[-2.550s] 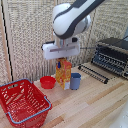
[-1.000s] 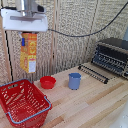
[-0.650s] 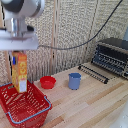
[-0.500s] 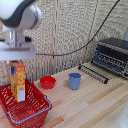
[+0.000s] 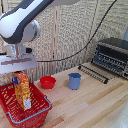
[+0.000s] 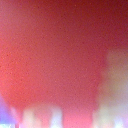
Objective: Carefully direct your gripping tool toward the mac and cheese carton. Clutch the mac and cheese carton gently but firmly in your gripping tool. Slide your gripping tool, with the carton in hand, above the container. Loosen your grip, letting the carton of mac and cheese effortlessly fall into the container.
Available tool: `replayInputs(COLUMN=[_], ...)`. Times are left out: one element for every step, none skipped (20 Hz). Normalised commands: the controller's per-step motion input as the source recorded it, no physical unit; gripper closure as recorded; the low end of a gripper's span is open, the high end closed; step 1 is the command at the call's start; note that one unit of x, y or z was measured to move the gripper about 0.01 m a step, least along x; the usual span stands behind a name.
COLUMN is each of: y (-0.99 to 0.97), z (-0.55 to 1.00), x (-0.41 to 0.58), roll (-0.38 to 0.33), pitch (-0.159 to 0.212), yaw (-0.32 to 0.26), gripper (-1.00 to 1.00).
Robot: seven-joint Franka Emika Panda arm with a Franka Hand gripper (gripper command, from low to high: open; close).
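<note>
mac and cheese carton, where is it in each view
Exterior view: the mac and cheese carton stands upright in the red basket, on the exterior view's left, below the tool.
Wrist view: too blurred to pick it out.
Shared landmark: the basket's red, probably what fills the wrist view.

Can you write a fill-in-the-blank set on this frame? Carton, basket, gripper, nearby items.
1. The mac and cheese carton stands inside the red ____.
2. The gripper is directly ____ the carton.
3. The cup beside the red bowl is ____ in colour.
4. The toaster oven sits at the exterior view's ____.

Missing words: basket; above; blue; right
</note>
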Motion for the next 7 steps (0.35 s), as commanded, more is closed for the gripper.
replayInputs(y=[-0.06, -0.09, -0.06, 0.0, 0.0, -0.03, 0.0], z=[0.25, 0.33, 0.41, 0.57, 0.82, 0.98, 0.99], x=[0.146, 0.1, 0.046, 0.123, 0.129, 0.114, 0.154], roll=[0.0, 0.0, 0.0, 0.0, 0.0, 0.0, 0.0], pitch=[0.033, 0.033, 0.043, 0.111, 0.119, 0.106, 0.104], yaw=[0.0, -0.001, -0.026, -0.004, 0.0, 0.0, 0.0], gripper=[-1.0, -1.0, -1.0, -1.0, -1.0, -1.0, -1.0])
